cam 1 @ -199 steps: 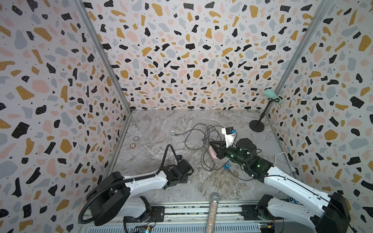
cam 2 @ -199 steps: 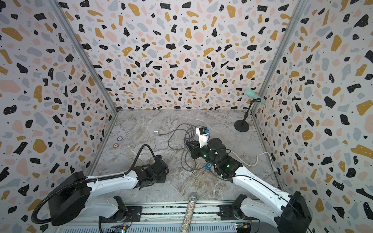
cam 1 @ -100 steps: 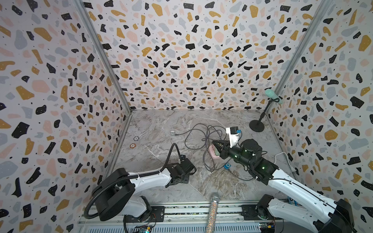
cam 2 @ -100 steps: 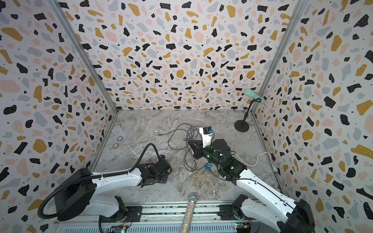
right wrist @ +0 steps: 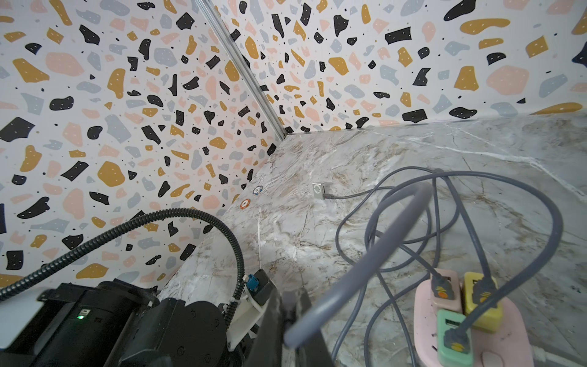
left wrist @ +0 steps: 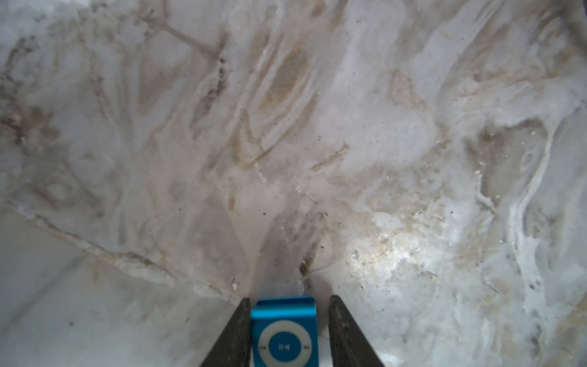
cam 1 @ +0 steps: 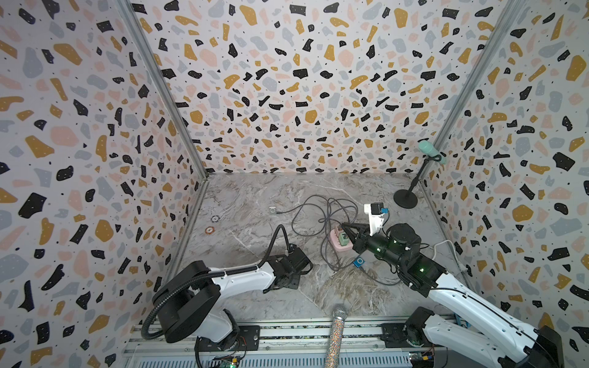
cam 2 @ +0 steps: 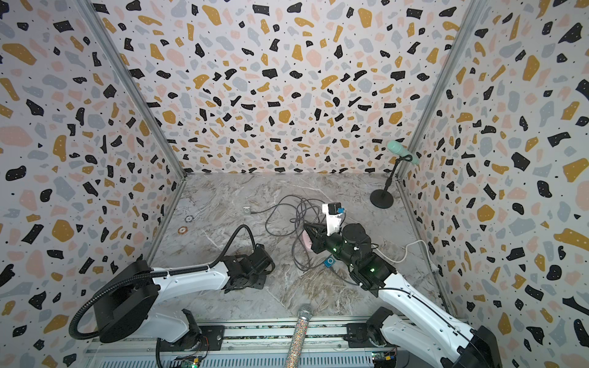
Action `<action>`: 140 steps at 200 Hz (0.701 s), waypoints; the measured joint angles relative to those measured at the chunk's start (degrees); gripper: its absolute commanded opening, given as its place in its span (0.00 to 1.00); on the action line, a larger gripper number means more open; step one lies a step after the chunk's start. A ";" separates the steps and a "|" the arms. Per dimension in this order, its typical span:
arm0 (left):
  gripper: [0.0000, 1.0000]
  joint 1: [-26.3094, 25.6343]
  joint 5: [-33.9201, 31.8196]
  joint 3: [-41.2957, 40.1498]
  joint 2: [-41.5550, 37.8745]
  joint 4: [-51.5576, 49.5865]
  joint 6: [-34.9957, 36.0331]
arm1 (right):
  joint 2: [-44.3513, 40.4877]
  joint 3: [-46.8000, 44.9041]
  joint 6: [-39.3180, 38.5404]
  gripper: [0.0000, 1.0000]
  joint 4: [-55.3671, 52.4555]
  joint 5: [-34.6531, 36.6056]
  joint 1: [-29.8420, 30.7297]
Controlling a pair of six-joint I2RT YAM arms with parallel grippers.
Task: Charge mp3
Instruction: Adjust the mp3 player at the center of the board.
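Plainly, in both top views the left gripper (cam 1: pixel 288 275) is bent low over the grey-veined marble tabletop (cam 1: pixel 255 197), and its own black body hides whatever sits under it. The right gripper (cam 1: pixel 343 227) hangs well to its right, above the pale pink power strip (cam 1: pixel 338 243) and the tangle of grey cables (cam 1: pixel 325 220). A second small blue player (cam 1: pixel 358 262) lies on the marble just beside the right arm, and a cable seems to run from it. The left wrist view settles the first point. A square blue metal mp3 player with a white control ring (left wrist: pixel 284 333) lies flat between the left jaws, which stand apart. One finger touches its edge and a sliver of table shows at the other, so nothing is clamped yet. Its clip edge points away from the wrist, along the fingers; I cannot tell which edge carries the port. In the right wrist view the right jaws are pinched together on a thick grey charging cable (right wrist: pixel 365 254) whose plug end is out of sight. Three adapters already sit in the strip, and a small silver player (right wrist: pixel 317 190) lies far off with its lead in. So the player is in the left arm's reach and the lead in the right's, with the player lying leftward of the cable. My judgement is that the left must close first.
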 measured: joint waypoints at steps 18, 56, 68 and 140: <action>0.41 0.00 0.33 0.17 0.59 -0.74 0.20 | -0.72 -0.50 0.09 0.00 -0.04 -0.55 -0.59; 0.43 0.00 0.72 -0.28 0.02 -0.81 0.72 | -2.62 -1.57 0.37 0.00 -0.28 -1.62 -2.10; 0.42 0.00 0.81 -0.44 -0.31 -0.68 1.14 | -2.95 -1.73 0.48 0.00 -0.37 -2.10 -2.47; 0.36 0.04 1.53 0.59 1.27 -1.57 2.91 | -4.63 -2.86 1.01 0.00 -0.52 -3.17 -3.50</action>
